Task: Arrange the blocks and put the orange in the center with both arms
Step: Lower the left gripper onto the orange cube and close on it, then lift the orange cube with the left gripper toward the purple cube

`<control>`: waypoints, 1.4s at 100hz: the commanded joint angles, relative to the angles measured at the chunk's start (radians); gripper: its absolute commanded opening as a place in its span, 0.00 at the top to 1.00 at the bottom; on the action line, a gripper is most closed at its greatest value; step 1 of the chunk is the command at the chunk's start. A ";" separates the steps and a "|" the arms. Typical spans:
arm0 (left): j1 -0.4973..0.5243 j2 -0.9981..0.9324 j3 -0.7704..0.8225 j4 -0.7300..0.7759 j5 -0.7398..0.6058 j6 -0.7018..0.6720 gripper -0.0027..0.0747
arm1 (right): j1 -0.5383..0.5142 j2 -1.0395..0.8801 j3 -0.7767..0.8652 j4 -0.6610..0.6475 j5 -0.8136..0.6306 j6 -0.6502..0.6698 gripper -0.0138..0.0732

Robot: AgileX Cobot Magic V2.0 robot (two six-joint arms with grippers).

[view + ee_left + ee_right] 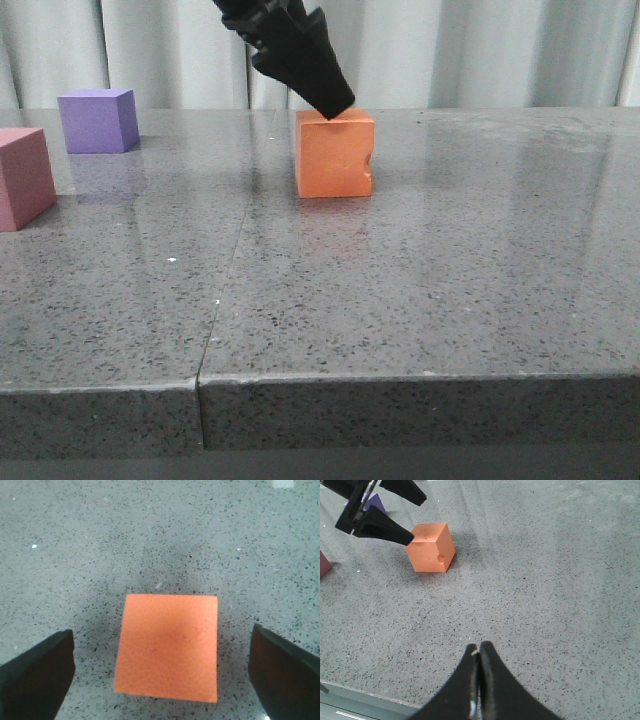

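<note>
The orange cube (334,153) sits flat on the grey table (420,300), mid-table toward the back, well apart from the purple cube (98,120) and pink cube (22,177) at the left. Being a cube, it has no long axis; its notched edge faces right. The left gripper (160,672) hangs over it, fingers spread wide either side, not touching. If the descent is off-centre, one finger could clip the top and shove it. The right gripper (478,680) is pinched closed, empty.
</note>
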 commanded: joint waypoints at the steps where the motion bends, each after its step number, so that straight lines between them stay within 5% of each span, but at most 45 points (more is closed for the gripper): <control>1: -0.017 -0.037 -0.034 -0.041 -0.038 0.000 0.10 | 0.002 0.009 -0.022 -0.013 -0.065 -0.010 0.92; 63: -0.020 0.046 -0.034 -0.046 -0.057 0.000 0.10 | 0.002 0.009 -0.022 -0.013 -0.065 -0.010 0.92; 102: -0.020 0.046 -0.034 -0.046 -0.057 -0.002 0.49 | 0.002 0.009 -0.022 -0.013 -0.065 -0.010 0.92; 125: -0.020 0.046 -0.034 -0.046 -0.019 -0.007 0.54 | 0.002 0.009 -0.022 -0.013 -0.065 -0.010 0.92; 140: -0.020 0.035 -0.034 -0.021 -0.027 -0.151 0.54 | 0.002 0.009 -0.022 -0.013 -0.065 -0.010 0.92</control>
